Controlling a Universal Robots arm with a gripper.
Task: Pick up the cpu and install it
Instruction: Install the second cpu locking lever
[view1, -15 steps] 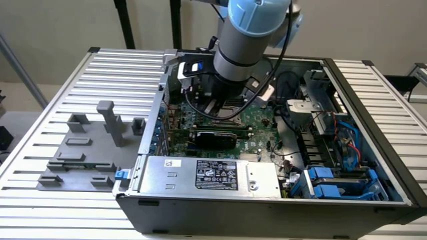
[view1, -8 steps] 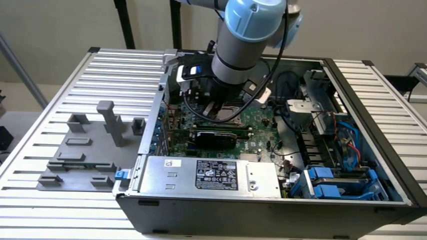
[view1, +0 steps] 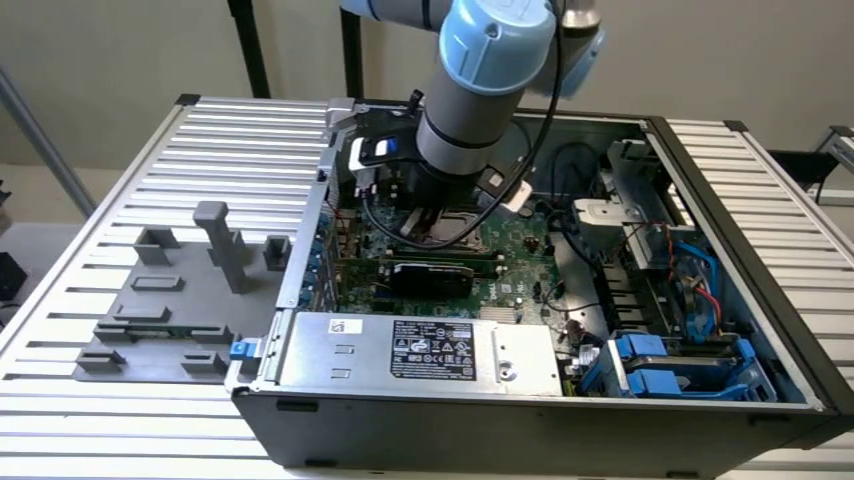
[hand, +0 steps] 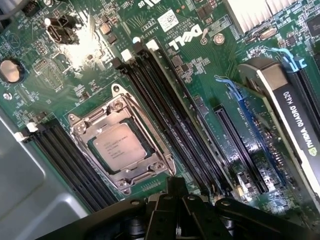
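Small silvery square cpu (hand: 120, 148) sitting in the metal-framed motherboard socket (hand: 120, 145); black end effector (hand: 175, 210) hovering above, fingers shut and empty; installation looking largely done.

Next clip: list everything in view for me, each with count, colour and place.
cpu: one, silvery, sitting in the metal socket frame on the motherboard.
motherboard: one, green, inside the case.
memory slots: several, black, beside the socket.
graphics card: one, black, in a slot.
computer case: one, dark grey, open on the table.
power supply: one, silver, at the case's near edge.
tray blocks: grey, on the slatted table at the exterior view's left.
gripper: one, black, above the motherboard near the socket.
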